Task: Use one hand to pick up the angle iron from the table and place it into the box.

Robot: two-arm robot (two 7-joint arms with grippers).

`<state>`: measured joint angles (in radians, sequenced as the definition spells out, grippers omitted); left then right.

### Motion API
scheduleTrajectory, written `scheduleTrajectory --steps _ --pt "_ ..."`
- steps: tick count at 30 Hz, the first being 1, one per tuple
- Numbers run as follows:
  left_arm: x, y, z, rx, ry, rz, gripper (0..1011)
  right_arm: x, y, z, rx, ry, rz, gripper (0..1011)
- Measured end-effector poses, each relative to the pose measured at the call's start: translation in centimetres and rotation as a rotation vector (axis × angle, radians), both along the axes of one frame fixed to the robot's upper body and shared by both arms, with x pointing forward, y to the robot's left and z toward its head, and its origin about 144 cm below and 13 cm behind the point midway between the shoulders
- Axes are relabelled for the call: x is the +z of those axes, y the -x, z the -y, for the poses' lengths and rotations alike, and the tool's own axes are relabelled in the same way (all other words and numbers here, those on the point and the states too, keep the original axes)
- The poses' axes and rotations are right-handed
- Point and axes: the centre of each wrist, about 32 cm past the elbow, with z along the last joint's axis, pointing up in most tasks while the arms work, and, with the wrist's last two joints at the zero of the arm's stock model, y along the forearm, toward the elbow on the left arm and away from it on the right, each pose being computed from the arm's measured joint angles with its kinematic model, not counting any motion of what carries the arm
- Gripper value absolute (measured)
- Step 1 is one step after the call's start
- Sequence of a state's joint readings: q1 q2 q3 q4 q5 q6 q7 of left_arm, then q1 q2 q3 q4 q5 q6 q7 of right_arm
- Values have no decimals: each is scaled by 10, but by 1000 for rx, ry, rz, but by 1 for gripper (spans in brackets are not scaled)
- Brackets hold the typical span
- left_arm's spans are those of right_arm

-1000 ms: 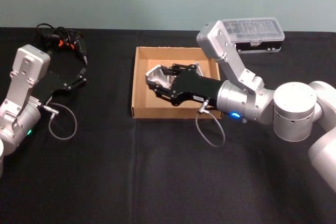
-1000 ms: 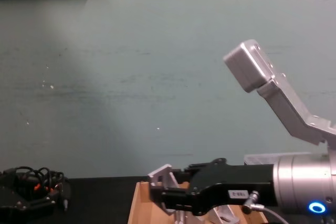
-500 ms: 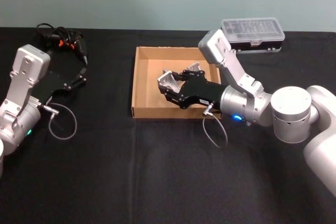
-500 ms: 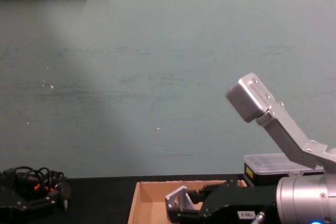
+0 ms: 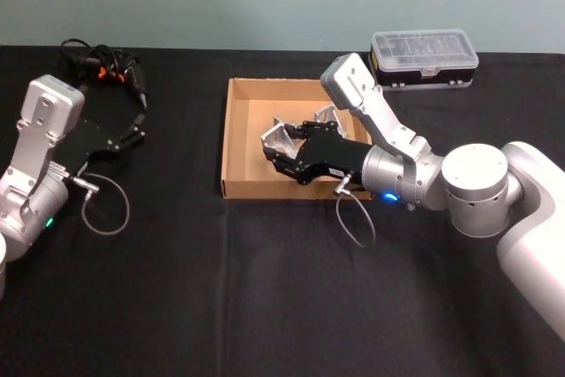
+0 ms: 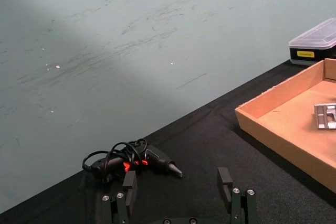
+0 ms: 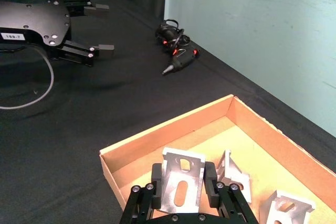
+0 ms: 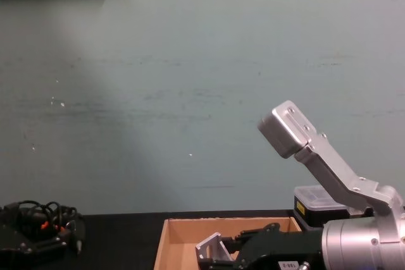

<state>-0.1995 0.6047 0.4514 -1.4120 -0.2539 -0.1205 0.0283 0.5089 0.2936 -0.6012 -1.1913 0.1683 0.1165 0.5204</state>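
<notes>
The right gripper (image 5: 284,154) is gripping the angle iron (image 5: 276,139) between its fingers, low over the box (image 5: 231,140) near the left wall; two other brackets (image 7: 231,170) are lying just beyond it; the left gripper (image 5: 132,125), fingers spread, is idling well apart above the table (image 5: 177,289).

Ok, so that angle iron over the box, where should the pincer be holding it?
By the two straight side edges of the slotted flange, coming square onto that flat face. On the angle iron those edges are parallel, so the right pincer clamps its fingers evenly over the box, leaving the other flange free. The left pincer sits parked, open.
</notes>
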Motion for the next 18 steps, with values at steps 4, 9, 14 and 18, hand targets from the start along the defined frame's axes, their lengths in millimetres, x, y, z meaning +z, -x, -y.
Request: scheduleTrajectory --steps 4,9,14,18 --pt "0 0 0 0 0 0 1000 0 -1 0 -5 2 -2 497" --pt "0 0 0 0 0 0 1000 0 -1 0 -9 5 -4 628" --pt "0 0 0 0 0 0 1000 -1 0 1 -10 4 -6 789" --pt "0 0 0 0 0 0 1000 -1 0 2 -9 0 -6 915"
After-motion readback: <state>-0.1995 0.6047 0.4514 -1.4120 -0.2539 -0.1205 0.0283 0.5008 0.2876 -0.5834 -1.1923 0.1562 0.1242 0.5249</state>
